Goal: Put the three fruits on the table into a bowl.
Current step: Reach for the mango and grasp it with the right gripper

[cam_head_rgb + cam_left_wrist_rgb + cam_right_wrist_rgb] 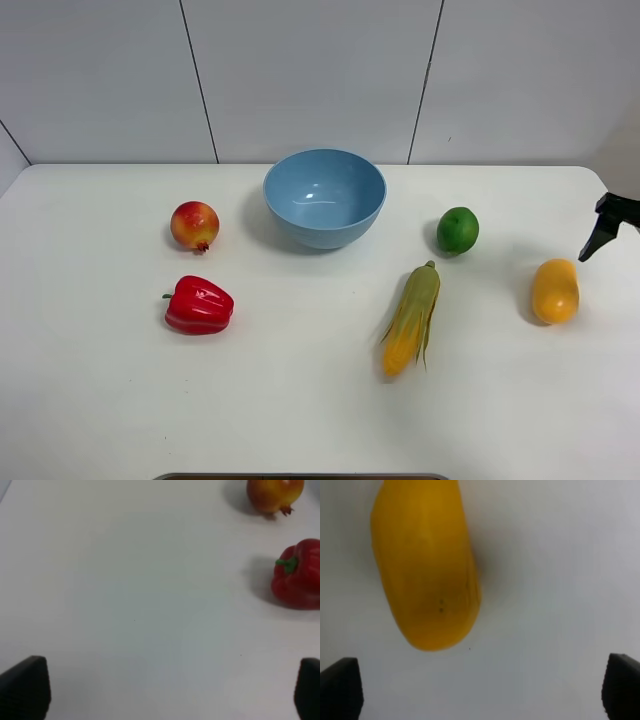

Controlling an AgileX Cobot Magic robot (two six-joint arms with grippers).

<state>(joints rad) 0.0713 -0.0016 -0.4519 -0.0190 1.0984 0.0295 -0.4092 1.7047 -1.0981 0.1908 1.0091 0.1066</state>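
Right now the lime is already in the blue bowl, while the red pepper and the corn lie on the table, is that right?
Not quite. The bowl is empty; the lime sits on the table, apart from the bowl, as the exterior high view shows. The red pepper and the corn do lie on the table.

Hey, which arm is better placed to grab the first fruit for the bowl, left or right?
Right, probably. The right gripper is open with the mango just ahead of it. The left gripper is open too, but over bare table, with the pomegranate farther off.
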